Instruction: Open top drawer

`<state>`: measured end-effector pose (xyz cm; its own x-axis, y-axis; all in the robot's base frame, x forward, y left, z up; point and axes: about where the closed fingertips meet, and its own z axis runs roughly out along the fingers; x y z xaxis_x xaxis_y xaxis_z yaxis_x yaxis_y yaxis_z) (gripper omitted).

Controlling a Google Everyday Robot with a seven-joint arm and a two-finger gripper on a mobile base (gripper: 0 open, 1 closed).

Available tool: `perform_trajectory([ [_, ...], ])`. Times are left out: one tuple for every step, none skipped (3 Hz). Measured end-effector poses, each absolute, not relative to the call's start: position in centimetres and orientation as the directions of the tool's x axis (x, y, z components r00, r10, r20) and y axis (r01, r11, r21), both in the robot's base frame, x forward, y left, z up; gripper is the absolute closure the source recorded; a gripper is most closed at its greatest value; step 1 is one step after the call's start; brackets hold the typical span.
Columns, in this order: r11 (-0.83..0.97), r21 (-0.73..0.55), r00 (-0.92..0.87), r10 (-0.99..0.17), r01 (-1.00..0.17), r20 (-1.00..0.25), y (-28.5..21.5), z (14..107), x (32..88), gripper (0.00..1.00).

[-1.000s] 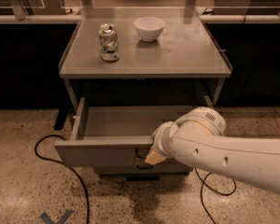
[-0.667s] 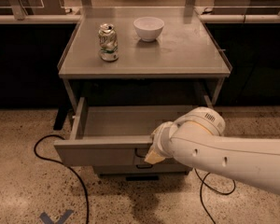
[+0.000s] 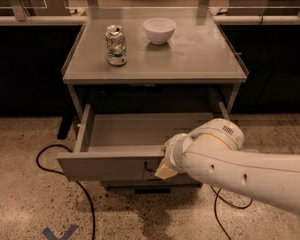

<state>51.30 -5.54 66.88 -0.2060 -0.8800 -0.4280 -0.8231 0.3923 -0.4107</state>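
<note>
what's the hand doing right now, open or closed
Hand: pressed against the front panel of the pulled-out top drawer, near its middle; open or closed cannot be told.

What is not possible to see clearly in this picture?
Camera view:
- The handle: mostly covered by the gripper, at the centre of the top drawer front.
- Drawer's right front corner: behind the arm.
- Whatever lies below: hidden by the open drawer.
- Label on the can: too small to read.
</note>
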Motion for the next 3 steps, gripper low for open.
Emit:
perform_trajectory([
  [0.388, -0.416, -0.194, -0.879, -0.822, -0.436, -5.4, 67.0, 50.7, 1.00],
  [0.403, -0.404, -0.209, -0.871, -0.821, -0.445, -5.5, 66.9, 50.0, 1.00],
  [0.429, -0.379, -0.235, -0.856, -0.820, -0.461, -5.8, 66.6, 48.8, 1.00],
])
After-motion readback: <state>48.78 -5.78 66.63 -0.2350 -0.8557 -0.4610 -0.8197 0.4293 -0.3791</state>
